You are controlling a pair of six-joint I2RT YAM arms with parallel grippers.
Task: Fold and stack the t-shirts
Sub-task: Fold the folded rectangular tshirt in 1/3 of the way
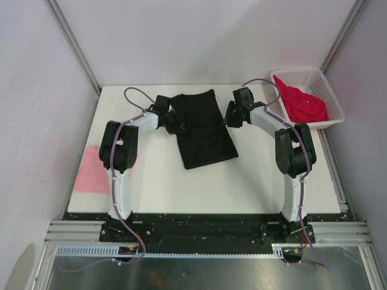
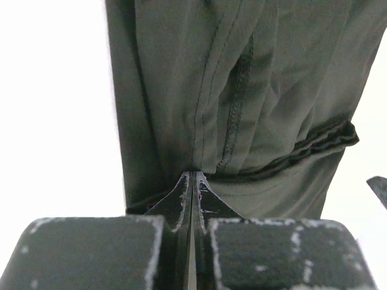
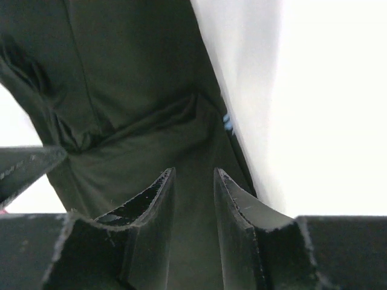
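Note:
The black t-shirt (image 1: 202,130) lies folded into a long strip on the middle of the white table (image 1: 242,181). My left gripper (image 1: 173,121) is at its left edge. In the left wrist view the gripper (image 2: 193,175) is shut, pinching the black cloth (image 2: 242,90) at its tips. My right gripper (image 1: 230,115) is at the shirt's right edge. In the right wrist view the gripper (image 3: 193,173) is open over the black cloth (image 3: 133,78), with a speck of bluish print (image 3: 227,122) at the fold. The crimson-red t-shirt (image 1: 304,103) is bunched in the basket. The pink t-shirt (image 1: 92,170) lies folded at the far left.
The white lattice basket (image 1: 323,84) stands at the table's back right corner. Metal frame posts rise at both back corners. The pink shirt lies beside the table's left edge, next to the left arm's elbow (image 1: 118,148).

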